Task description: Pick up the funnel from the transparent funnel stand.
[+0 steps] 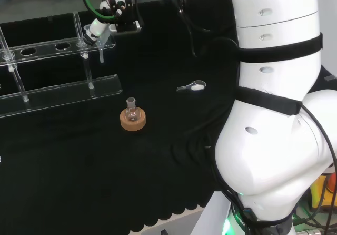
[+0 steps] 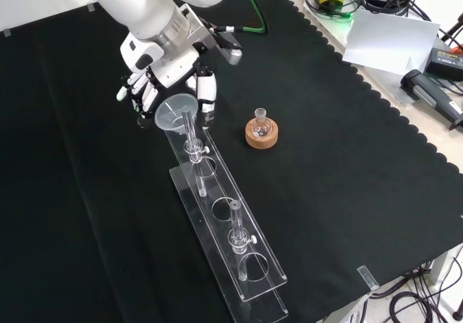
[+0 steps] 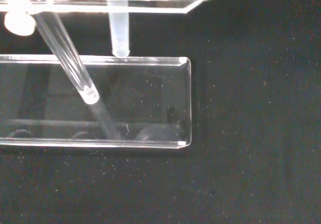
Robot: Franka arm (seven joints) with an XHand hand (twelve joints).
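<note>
front view: the hand (image 2: 155, 90) sits at the far end of the transparent funnel stand (image 2: 249, 265), fingers (image 2: 208, 91) curled around the bowl of the funnel (image 2: 176, 113) from behind and from the sides. the funnel bowl is at the height of the fingertips, above the stand's top plate, stem pointing down toward the end hole; whether the stem has left the hole, cannot tell.

stand: clear two-tier rack running from the hand toward the near edge of the surface (image 2: 347, 193), with a row of round holes in the top plate and clear posts with white fittings between the tiers. further holes along the rack are open.

neighbours: a small round-bottom flask (image 2: 260, 122) on a cork ring stand (image 2: 261, 136) stands just to the right of the rack's far end in the front view, apart from the hand and from the rack. in the head view a small white scoop-like item (image 1: 194, 87) lies on the black cloth to the right of the flask, well apart from the stand.

wrist view: the end of the stand's base plate (image 3: 150, 103) lies on the cloth, a clear tube (image 3: 119, 33) ending just above it, and a slanted clear rod (image 3: 70, 63) crossing in front.

head view: white arm links (image 1: 279, 114) at right.
</note>
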